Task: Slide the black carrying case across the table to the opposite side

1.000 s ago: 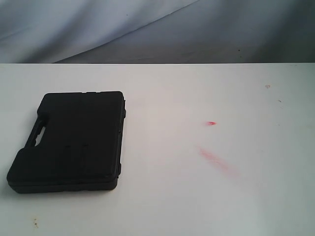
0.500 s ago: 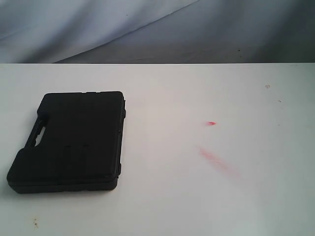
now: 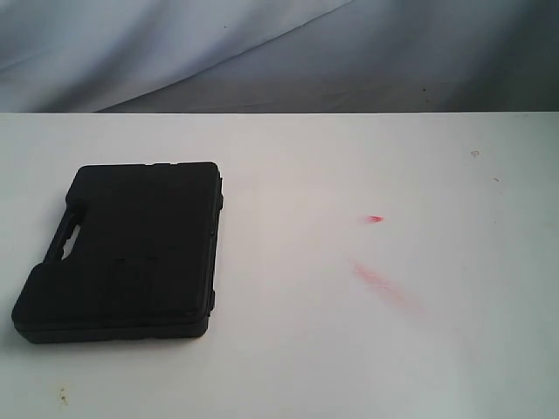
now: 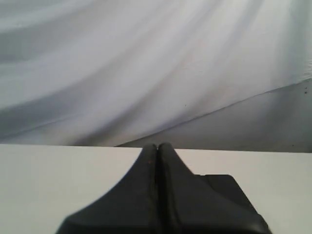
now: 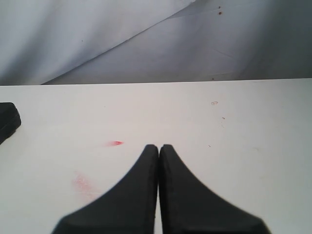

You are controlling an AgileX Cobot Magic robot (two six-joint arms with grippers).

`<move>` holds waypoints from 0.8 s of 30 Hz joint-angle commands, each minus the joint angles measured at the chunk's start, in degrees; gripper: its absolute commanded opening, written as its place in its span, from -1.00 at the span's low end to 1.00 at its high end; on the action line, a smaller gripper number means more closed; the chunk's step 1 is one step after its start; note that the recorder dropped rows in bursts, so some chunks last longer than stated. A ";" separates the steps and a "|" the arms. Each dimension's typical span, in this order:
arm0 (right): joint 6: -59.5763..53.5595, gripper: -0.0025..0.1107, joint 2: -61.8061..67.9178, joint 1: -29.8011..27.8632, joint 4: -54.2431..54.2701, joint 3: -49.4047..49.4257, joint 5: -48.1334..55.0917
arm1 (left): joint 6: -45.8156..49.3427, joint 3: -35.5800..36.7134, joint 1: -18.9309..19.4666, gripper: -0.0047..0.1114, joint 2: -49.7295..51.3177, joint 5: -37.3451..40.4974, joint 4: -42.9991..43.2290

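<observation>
Backdrop cloth [image 3: 157,44]: pale grey-white fabric behind the far edge of the counter [image 3: 306,367], crossed by soft slanting folds.
Darker panel [image 3: 437,52]: deeper grey stretch of backdrop on the right of the exterior view, meeting the pale fabric along a diagonal edge.
Dark spots [image 5: 219,8]: a few tiny flecks on the deeper grey stretch.
Red dash [image 3: 376,218]: short bright mark on the counter, right of centre.
Red smear [image 3: 381,284]: fainter slanting streak, just nearer the camera than the dash.
Grey speck [image 3: 475,154]: small mark towards the far right.
Brown speck [image 3: 62,397]: small mark at the near left.
</observation>
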 commanded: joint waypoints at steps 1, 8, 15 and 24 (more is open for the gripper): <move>0.13 -0.96 -0.19 -0.53 0.41 0.15 -0.10 | 0.01 7.73 -0.26 -0.92 -0.16 -10.82 -0.41; 0.13 -0.96 -0.19 -0.53 0.41 0.15 -0.10 | 0.12 13.35 -0.26 -0.92 -0.16 -15.75 2.67; 0.13 -0.96 -0.19 -0.53 0.41 0.15 -0.10 | 0.22 13.35 -0.26 -0.92 -0.16 -14.15 7.65; 0.13 -0.96 -0.19 -0.53 0.41 0.15 -0.10 | -0.20 13.35 -0.26 -0.92 -0.16 -3.11 8.98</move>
